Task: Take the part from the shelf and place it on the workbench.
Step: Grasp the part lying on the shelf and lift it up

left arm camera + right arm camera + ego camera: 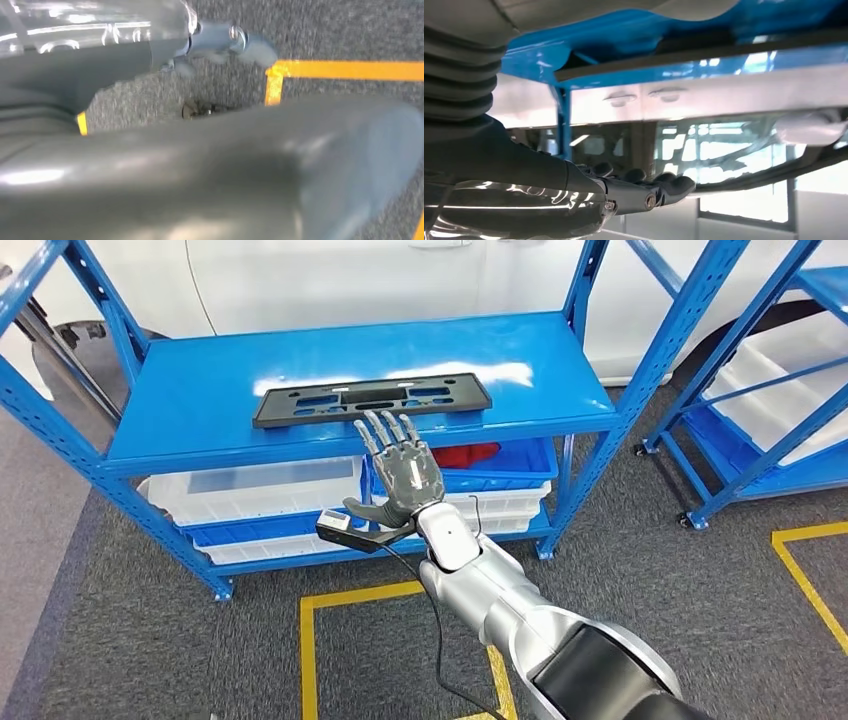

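Nearest in the head view, the silver right arm rises from the lower edge over grey carpet marked with yellow floor tape [340, 598], which forms a rectangular outline just in front of the rack. The right hand [400, 472], dark grey and many-fingered, is spread flat with its fingers apart and holds nothing; its fingertips reach the front lip of the blue metal shelf [200, 405] and come just beside the near edge of the part without clearly touching it. A small black and white module [345, 526] sits at the wrist below the thumb, with a thin cable hanging down. In the left wrist view the left hand [225, 170] is a blurred grey mass above the carpet and tape; whether it is spread or clenched cannot be told.

The flat black rectangular plastic part [372, 400] lies on the top shelf, near its front edge, long axis running left to right along the shelf, slightly skewed. Bare shelf surface lies on both sides and behind it.

Below, white plastic bins [250, 490] and a blue bin holding something red [470, 454] fill the lower tier. Behind stands a white car body [330, 280]. A second blue rack [770, 390] stands well apart on the right. No writing is readable.
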